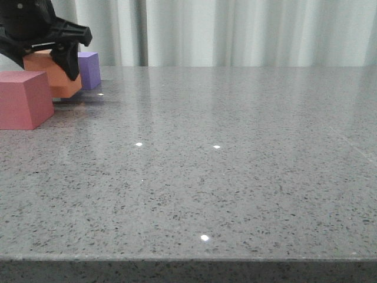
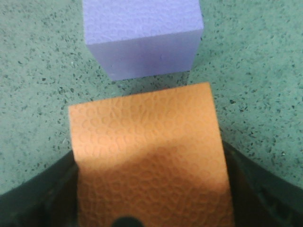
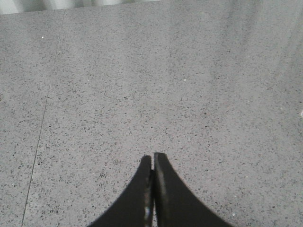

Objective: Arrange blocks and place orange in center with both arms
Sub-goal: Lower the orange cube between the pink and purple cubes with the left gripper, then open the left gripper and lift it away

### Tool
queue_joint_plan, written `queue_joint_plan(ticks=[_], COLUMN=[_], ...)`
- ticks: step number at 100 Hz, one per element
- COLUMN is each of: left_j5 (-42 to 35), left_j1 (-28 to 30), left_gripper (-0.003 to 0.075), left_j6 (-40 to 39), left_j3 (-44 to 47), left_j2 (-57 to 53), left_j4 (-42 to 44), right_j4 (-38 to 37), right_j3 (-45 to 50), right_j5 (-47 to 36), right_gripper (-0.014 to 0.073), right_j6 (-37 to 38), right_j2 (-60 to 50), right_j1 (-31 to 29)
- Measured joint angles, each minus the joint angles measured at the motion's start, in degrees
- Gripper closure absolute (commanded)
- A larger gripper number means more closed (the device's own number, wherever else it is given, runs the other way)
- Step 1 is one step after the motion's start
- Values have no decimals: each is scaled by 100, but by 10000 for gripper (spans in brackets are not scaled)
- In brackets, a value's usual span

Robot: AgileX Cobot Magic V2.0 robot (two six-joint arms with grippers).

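My left gripper [image 1: 52,58] is at the far left of the table, shut on the orange cube [image 1: 58,79], with a finger against each side of it. In the left wrist view the orange cube [image 2: 147,151] fills the space between the black fingers [image 2: 38,194], and the purple cube [image 2: 142,38] stands just beyond it. The purple cube [image 1: 89,69] is behind and right of the orange one. The pink-red cube [image 1: 23,99] stands nearer, at the left edge. My right gripper [image 3: 152,160] is shut and empty over bare table, and is out of the front view.
The grey speckled table [image 1: 224,153] stretches right and toward the front edge. Pale curtains [image 1: 235,29] hang behind its far edge.
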Motion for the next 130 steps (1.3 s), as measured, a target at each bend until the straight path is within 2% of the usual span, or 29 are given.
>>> queue_joint_plan(ticks=[36, 46, 58, 68, 101, 130], left_j5=[-13, -13, 9, 56, 118, 143], left_j1=[0, 0, 0, 0, 0, 0], left_gripper=[352, 281, 152, 100, 97, 101], left_j6=[0, 0, 0, 0, 0, 0], left_j3=[0, 0, 0, 0, 0, 0], left_j2=[58, 58, 58, 58, -40, -1373], left_j4=[0, 0, 0, 0, 68, 83], right_j4=[0, 0, 0, 0, 0, 0], right_j3=[0, 0, 0, 0, 0, 0], right_j5=[0, 0, 0, 0, 0, 10], right_gripper=[662, 662, 662, 662, 662, 662], right_j6=[0, 0, 0, 0, 0, 0], right_j2=[0, 0, 0, 0, 0, 0], right_j1=[0, 0, 0, 0, 0, 0])
